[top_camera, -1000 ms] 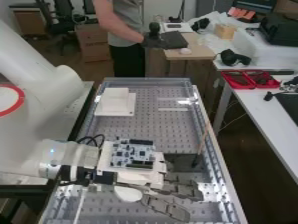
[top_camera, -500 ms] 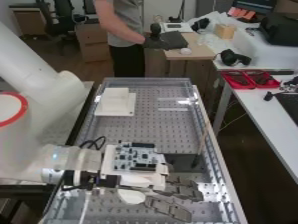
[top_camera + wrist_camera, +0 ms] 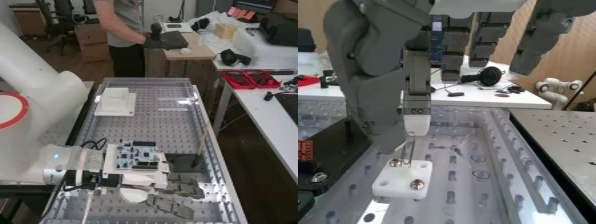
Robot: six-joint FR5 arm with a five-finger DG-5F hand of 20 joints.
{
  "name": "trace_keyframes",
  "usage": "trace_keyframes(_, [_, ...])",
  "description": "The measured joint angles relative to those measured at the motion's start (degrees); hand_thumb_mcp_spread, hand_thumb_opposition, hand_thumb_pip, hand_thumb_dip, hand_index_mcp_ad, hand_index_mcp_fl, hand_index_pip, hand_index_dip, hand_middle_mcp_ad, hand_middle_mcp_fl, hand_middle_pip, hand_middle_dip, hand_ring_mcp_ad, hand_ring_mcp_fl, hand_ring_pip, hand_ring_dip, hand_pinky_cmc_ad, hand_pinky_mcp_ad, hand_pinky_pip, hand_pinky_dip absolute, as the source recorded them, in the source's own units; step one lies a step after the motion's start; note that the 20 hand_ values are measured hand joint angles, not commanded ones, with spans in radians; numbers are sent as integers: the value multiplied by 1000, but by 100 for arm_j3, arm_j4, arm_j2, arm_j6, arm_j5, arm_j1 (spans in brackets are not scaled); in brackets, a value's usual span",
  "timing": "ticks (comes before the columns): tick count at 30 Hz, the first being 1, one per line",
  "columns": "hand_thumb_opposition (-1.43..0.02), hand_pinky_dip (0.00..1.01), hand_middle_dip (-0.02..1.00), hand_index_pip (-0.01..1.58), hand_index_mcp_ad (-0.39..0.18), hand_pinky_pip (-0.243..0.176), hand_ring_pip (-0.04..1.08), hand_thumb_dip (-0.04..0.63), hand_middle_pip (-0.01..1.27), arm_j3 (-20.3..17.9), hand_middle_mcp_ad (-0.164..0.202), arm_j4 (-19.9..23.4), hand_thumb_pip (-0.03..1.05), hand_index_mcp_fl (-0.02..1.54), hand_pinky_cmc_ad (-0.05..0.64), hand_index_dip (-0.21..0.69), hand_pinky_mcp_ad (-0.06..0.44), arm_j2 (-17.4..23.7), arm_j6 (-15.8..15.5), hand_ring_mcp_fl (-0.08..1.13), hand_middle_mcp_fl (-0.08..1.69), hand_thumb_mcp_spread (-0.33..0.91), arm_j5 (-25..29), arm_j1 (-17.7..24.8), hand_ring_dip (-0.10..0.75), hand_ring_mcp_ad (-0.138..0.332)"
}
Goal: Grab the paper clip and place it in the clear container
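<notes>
High view: robot hand (image 3: 181, 186) hardly moved.

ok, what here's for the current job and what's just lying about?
For the job:
- hand
- clear tray, probably the container
- thin metal piece above the screwed white block; possibly the clip, can't tell

Just lying about:
- white stepped block
- red bins
- black headphones

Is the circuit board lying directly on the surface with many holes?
No, in the high view the circuit board sits on a white bracket at the robot hand.
</notes>
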Motion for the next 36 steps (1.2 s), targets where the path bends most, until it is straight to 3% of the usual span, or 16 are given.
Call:
trace_keyframes(14, [-848, 192, 202, 1408, -202, 51, 113, 236, 120, 67, -21, -88, 494, 459, 312, 94, 215, -38, -98, 49, 237, 546, -51, -30, 115, 21])
trace_keyframes(18, [-848, 195, 202, 1415, -204, 66, 113, 236, 120, 84, -21, -96, 494, 475, 312, 94, 215, -48, -99, 49, 237, 546, -60, -28, 115, 21])
trace_keyframes(36, [-845, 195, 202, 1302, -204, 66, 113, 236, 120, 239, -21, -245, 494, 454, 312, 63, 215, -127, -213, 49, 234, 543, -133, -53, 115, 21])
